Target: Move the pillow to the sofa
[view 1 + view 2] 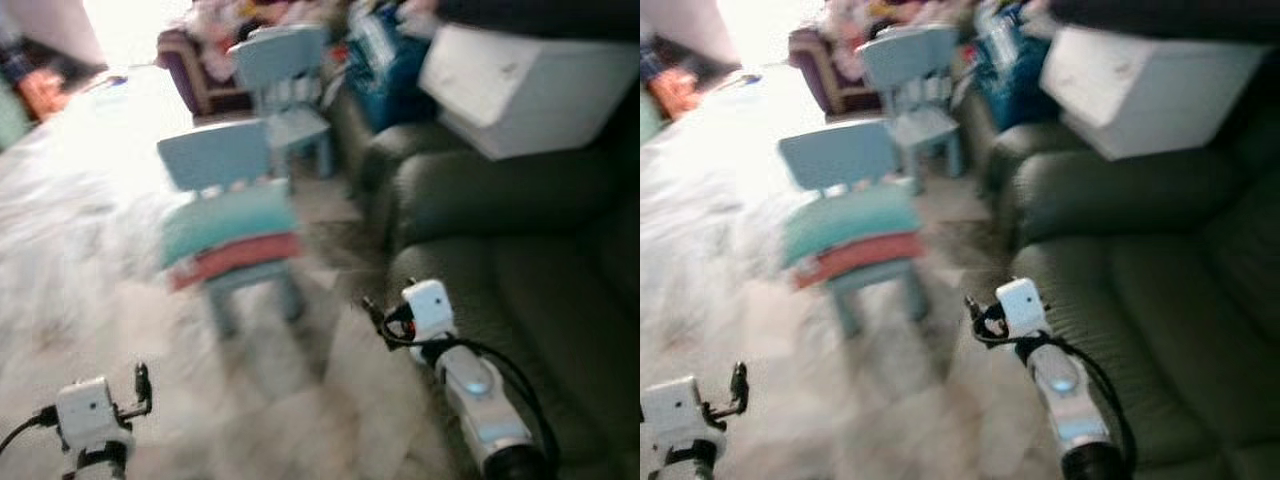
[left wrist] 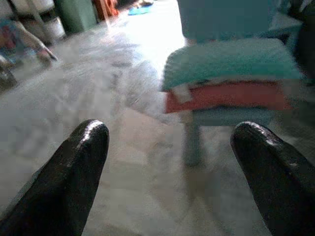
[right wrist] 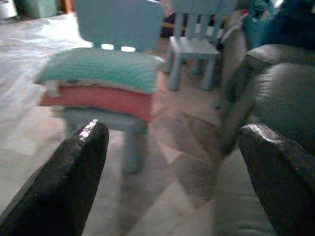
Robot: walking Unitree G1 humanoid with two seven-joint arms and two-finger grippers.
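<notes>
Jaws of the left gripper [image 2: 170, 172] and right gripper [image 3: 172, 167] gape empty; two pillows (teal [image 1: 228, 222] over red [image 1: 235, 258]) top one of two blue chairs [image 1: 215, 160], beside the sofa [image 1: 520, 260].

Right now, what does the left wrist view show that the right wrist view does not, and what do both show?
The left wrist view shows more of the bright pale floor stretching away beside the chair. The right wrist view alone shows the dark green sofa and most of a second small blue chair. Both share the teal pillow stacked on the coral pillow on the near small blue chair, seen between open black fingers.
</notes>
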